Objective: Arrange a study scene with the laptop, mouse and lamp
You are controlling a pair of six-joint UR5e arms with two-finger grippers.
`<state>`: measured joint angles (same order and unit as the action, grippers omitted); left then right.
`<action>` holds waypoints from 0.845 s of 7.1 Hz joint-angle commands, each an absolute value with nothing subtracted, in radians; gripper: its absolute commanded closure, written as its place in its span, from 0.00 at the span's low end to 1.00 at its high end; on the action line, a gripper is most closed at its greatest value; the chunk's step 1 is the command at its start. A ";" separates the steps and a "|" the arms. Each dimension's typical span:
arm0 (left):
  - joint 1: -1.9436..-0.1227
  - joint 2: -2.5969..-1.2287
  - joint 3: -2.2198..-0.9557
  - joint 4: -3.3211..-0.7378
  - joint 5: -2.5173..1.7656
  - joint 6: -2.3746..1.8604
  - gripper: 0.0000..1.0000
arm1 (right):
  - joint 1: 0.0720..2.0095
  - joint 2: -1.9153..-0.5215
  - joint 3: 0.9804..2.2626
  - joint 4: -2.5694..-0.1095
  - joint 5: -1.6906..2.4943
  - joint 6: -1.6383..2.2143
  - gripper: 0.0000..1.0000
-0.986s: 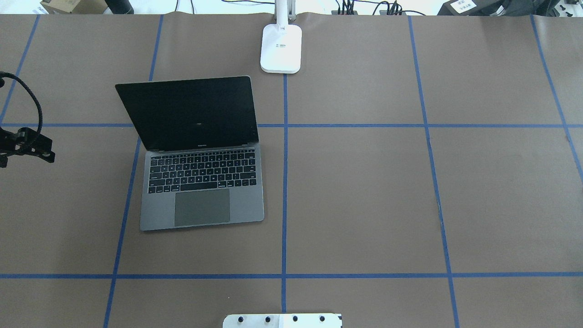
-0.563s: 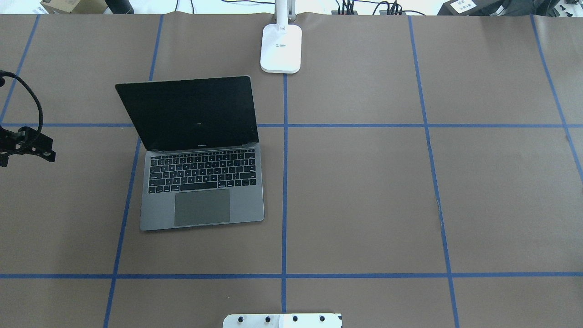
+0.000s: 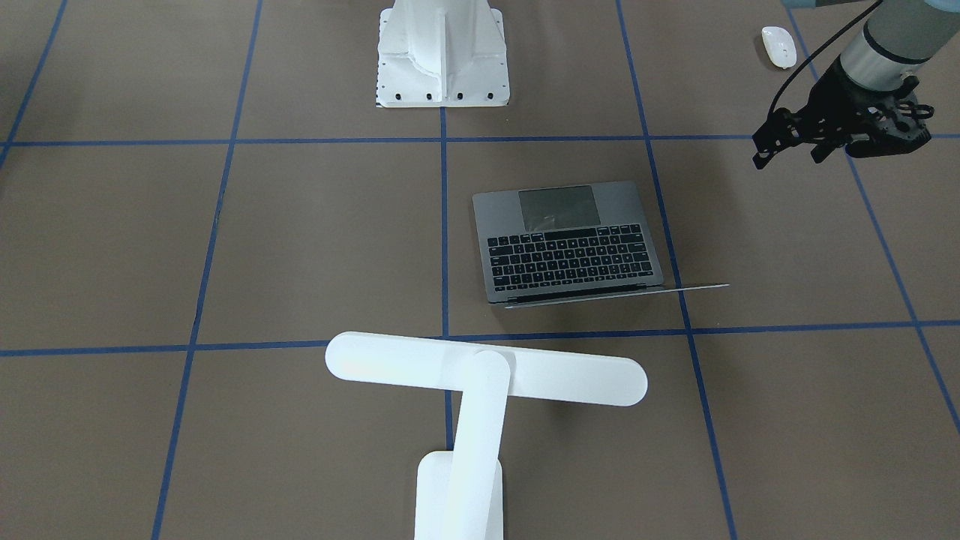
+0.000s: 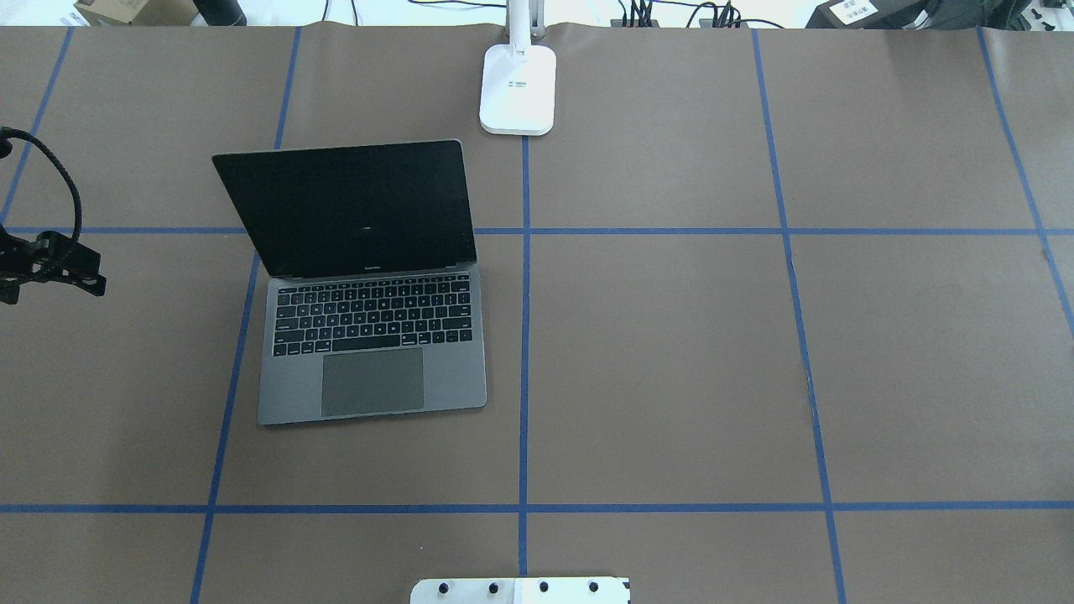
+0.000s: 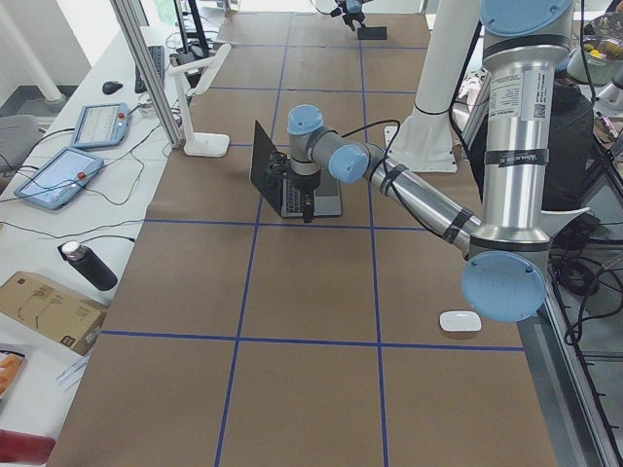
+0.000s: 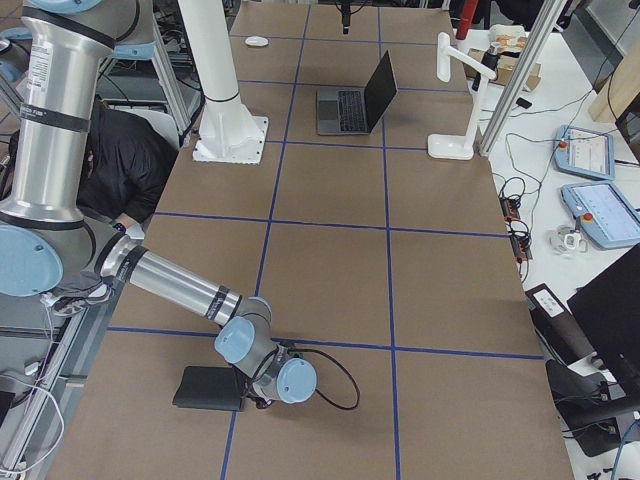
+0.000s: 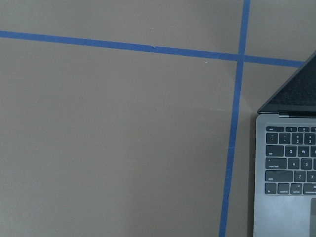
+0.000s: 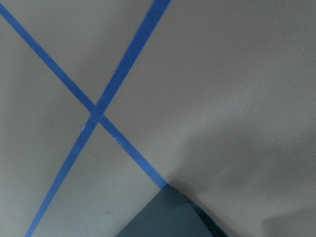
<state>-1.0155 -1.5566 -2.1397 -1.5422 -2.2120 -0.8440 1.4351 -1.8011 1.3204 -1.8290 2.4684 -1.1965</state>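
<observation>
The dark-grey laptop (image 4: pixel 369 335) stands open left of the table's middle, also in the front view (image 3: pixel 570 240) and at the right edge of the left wrist view (image 7: pixel 289 182). The white lamp (image 3: pixel 487 371) stands at the far edge, its base on the centre line (image 4: pixel 518 88). The white mouse (image 3: pixel 778 45) lies near the robot's side, left of the laptop (image 5: pixel 459 321). My left gripper (image 3: pixel 862 139) hovers above bare table left of the laptop; its fingers are open. My right gripper (image 6: pixel 265 385) is low at the black mat (image 6: pixel 210 388); I cannot tell its state.
The white ribbed pedestal (image 3: pixel 442 52) with its bolted plate stands at the near middle edge (image 4: pixel 520 590). A corner of the black mat (image 8: pixel 168 217) shows in the right wrist view. Blue tape lines grid the brown table cover (image 4: pixel 671 352).
The left arm's black wrist part at the overhead view's left edge has shifted slightly. The laptop and the lamp have not moved.
</observation>
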 commanded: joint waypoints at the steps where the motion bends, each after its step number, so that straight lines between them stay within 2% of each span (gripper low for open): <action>1: -1.014 -1.559 -2.138 -1.543 -2.212 -0.845 0.00 | 1.431 -1.802 1.309 -1.829 2.467 -1.198 0.00; 6: -1.008 -1.559 -2.140 -1.543 -2.189 -0.845 0.00 | 1.431 -1.805 1.258 -1.829 2.465 -1.213 0.01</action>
